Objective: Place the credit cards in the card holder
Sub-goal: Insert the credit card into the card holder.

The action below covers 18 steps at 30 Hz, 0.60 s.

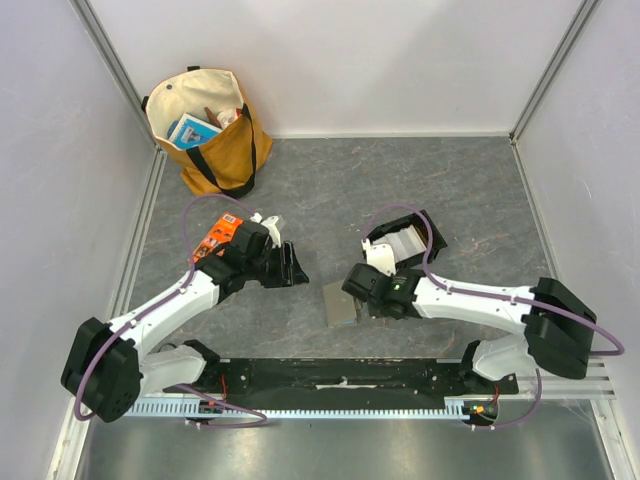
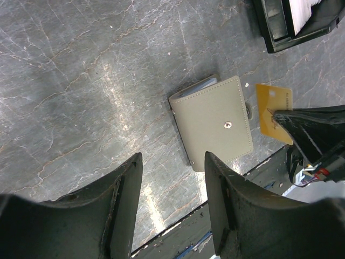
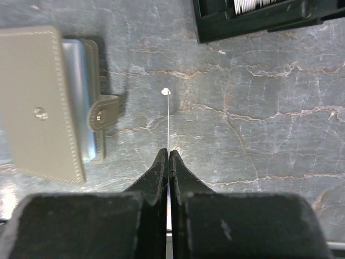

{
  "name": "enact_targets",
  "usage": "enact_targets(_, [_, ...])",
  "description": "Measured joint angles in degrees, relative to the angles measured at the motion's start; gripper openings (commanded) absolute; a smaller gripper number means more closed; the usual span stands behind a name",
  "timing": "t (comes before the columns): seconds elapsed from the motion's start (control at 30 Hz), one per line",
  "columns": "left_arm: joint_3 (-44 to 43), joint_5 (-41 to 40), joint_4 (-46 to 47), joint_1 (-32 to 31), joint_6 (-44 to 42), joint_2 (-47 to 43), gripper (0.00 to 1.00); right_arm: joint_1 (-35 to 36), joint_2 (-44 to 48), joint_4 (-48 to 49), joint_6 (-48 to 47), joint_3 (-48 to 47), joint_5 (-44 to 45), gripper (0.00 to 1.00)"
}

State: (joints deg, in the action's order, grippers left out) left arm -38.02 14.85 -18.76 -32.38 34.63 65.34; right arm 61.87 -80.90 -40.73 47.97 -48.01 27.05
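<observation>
The left tool (image 2: 172,160) hangs low over the worktop (image 2: 81,81), fingers spread and empty, aimed at the holder (image 2: 213,123). The right tool (image 3: 168,155) is pressed together on a tan card (image 2: 273,107), held on edge just beside the holder's loose tab. The holder lies folded between both tools. Behind the right arm, a black tray (image 3: 242,24) holds white cards (image 2: 303,9). A tote bag (image 1: 225,150) stands far left.

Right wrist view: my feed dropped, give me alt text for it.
The right gripper has its fingers shut on a credit card seen edge-on above the grey table. The olive card holder lies to the left, snap tab unfastened, apart from the card; a black tray holding white cards sits top right.
</observation>
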Motion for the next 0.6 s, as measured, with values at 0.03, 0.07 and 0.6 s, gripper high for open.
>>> enact_targets(0.03, [0.00,0.00,0.02,0.00,0.00,0.00,0.56,0.00,0.96,-0.02,0.02,-0.02,-0.02,0.00])
enact_targets(0.07, [0.00,0.02,0.00,0.00,0.00,0.00,0.56,0.00,2.16,0.13,0.02,-0.02,-0.07,0.00])
enact_targets(0.6, [1.38,0.11,-0.61,0.00,0.50,-0.92,0.02,-0.17,6.32,10.27,1.11,-0.02,-3.74,0.00])
